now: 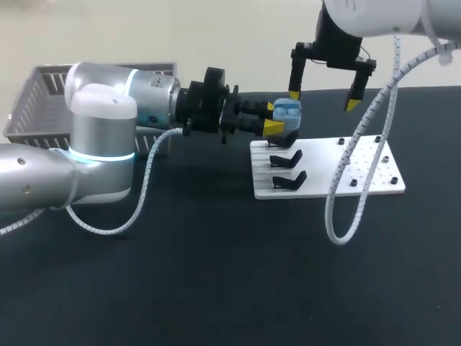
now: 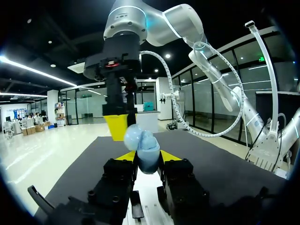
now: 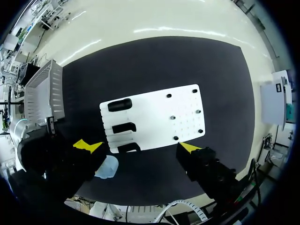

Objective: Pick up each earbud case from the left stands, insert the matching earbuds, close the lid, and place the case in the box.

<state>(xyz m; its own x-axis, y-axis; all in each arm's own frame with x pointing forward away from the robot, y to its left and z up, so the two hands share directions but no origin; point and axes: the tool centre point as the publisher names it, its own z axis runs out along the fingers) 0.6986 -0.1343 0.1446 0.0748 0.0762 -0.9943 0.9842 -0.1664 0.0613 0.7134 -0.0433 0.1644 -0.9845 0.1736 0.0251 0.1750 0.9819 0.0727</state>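
Pale-blue earbud case [image 1: 287, 109] is clamped from two sides in left jaws, held off the counter [image 1: 216, 288] above the far-left corner of the white board [image 1: 374, 176]. Lid faces up and looks open, prob. presented that way so the other arm can close it. Above it right jaws hang wide open w/ nothing in them, one tip just beside the case, likely poised for that. Count: 1 case, 3 black stands [image 1: 287, 160], all bare, 1 basket [image 1: 36, 101] at the counter's far-left corner.
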